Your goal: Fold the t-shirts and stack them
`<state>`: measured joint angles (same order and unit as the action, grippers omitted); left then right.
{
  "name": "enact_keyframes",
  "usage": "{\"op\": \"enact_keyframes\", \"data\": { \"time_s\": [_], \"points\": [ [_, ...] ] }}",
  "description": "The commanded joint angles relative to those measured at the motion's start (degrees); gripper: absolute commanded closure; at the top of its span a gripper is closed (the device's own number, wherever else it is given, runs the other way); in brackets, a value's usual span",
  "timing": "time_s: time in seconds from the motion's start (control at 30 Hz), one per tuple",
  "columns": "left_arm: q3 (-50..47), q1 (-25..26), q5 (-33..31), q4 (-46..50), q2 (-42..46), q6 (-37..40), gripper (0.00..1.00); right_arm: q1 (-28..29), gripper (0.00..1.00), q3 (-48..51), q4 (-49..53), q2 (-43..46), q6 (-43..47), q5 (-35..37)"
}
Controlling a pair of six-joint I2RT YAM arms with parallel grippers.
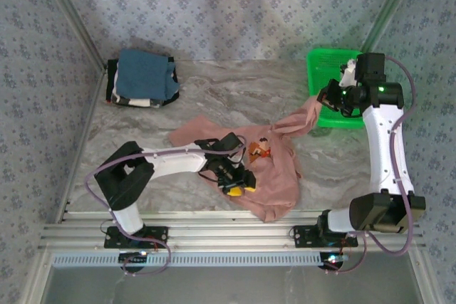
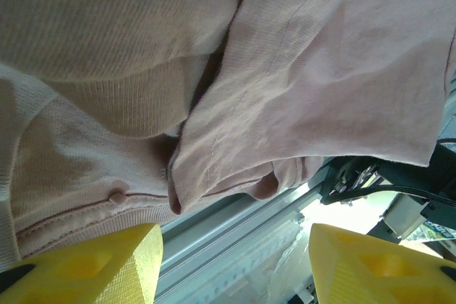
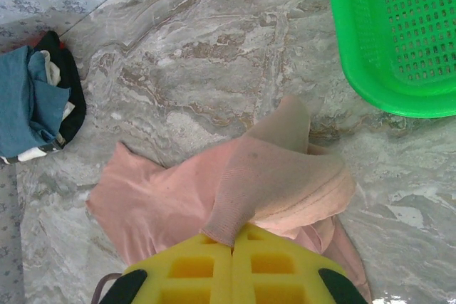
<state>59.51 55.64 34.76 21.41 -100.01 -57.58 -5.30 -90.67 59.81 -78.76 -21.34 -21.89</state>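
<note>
With the right jaws clenched on a raised end of the crumpled salmon-pink cloth t-shirt [image 3: 178, 197] and the left jaws released at its near hem on the marble-patterned table [image 1: 214, 97], spreading appears underway, next requiring a left-jaw hem grasp.

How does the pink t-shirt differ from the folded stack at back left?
Pose: the pink t-shirt lies crumpled and spread mid-table; the stack is folded.
Grip: the right pincer is shut on the pink t-shirt; the stack is untouched.
Colour: the pink t-shirt is salmon; the stack shows blue over black and white.
Shared: both are cloth, on the table.
</note>
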Motion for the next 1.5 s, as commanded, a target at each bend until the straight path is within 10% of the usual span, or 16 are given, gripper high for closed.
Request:
{"op": "enact_keyframes", "data": {
  "time_s": [0.0,0.57,1.0,1.47],
  "points": [
    [0.7,0.6,1.3,0.2,-2.0,-0.5,0.45,-0.5,1.00,-0.3,1.4,-0.3,1.1,-0.4],
    [3.9,2.9,2.7,-0.1,-6.2,-0.4,0.57,-0.7,1.00,0.6,1.2,0.1,1.0,-0.6],
    [8.3,2.3,1.6,6.5,-6.3,5.6,1.00,-0.8,1.00,-0.9,0.5,0.2,-0.1,-1.5],
    [34.6,-20.9,-7.9,27.6,13.0,18.8,1.00,-0.9,1.00,-11.8,-8.5,-0.7,-8.2,-10.6]
  ]
}}
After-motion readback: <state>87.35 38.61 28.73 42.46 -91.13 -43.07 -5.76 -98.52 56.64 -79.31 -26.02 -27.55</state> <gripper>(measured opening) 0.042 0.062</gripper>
